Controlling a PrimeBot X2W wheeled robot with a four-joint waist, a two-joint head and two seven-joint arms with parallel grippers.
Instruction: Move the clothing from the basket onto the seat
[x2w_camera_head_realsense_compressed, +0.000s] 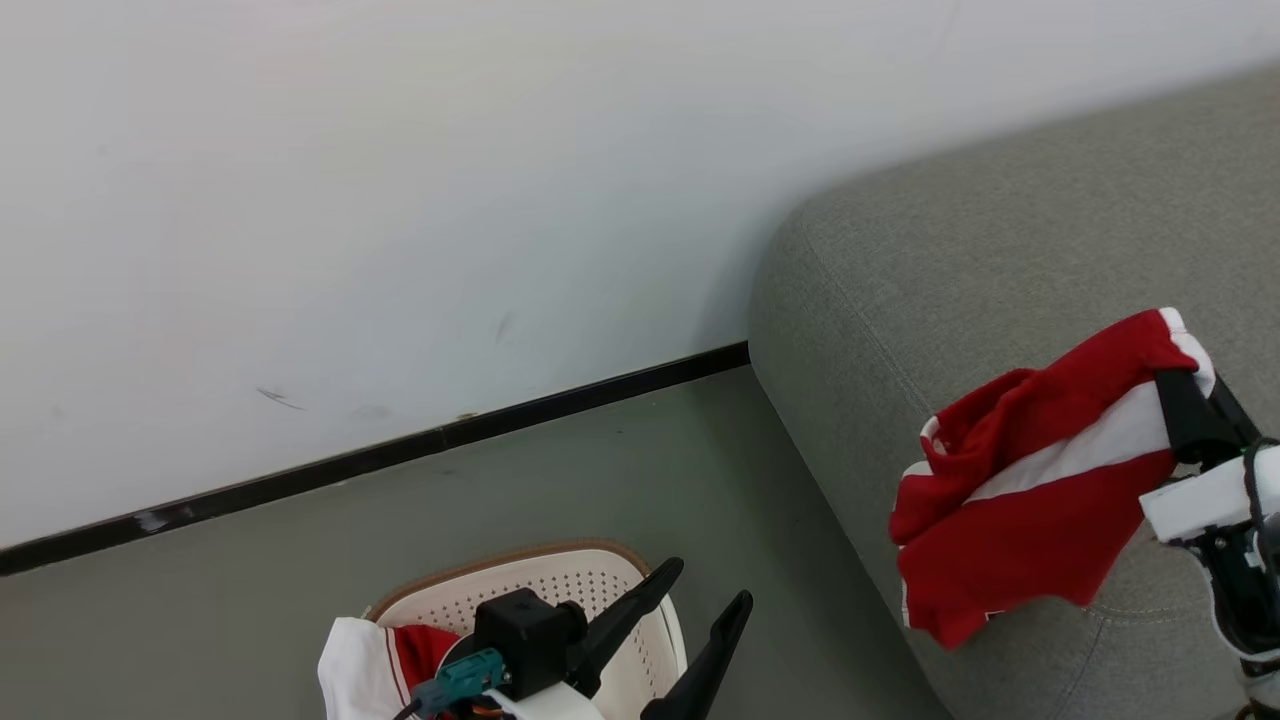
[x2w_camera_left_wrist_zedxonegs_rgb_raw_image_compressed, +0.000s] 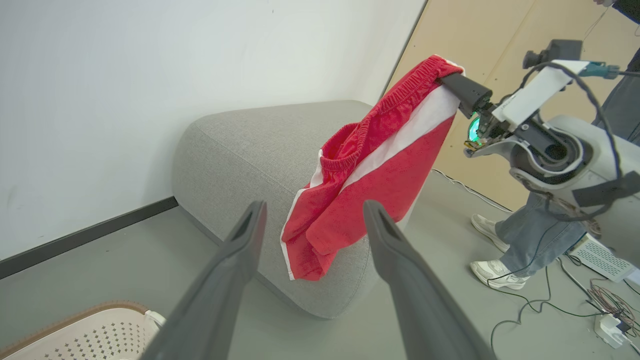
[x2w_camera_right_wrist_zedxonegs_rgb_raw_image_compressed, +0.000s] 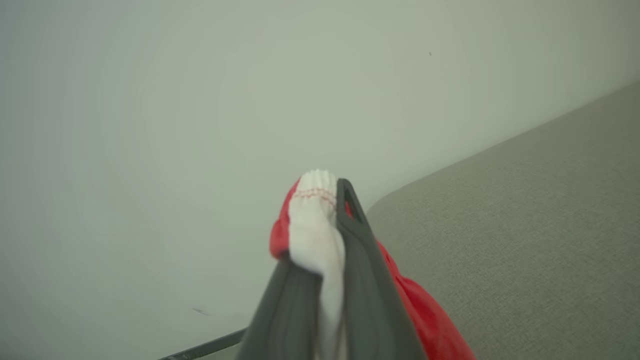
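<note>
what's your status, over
Right gripper shut on shorts, hanging by sofa edge. Left gripper open near basket, more clothing inside. Person standing beyond sofa.

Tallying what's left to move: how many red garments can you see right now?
2. One pair of red shorts hangs from the shut right gripper over the seat; another garment lies in the basket, partly behind the left gripper. More may be hidden there.

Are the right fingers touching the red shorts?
Touching. The right wrist view shows the right fingers shut on the shorts, at their white stripe.
</note>
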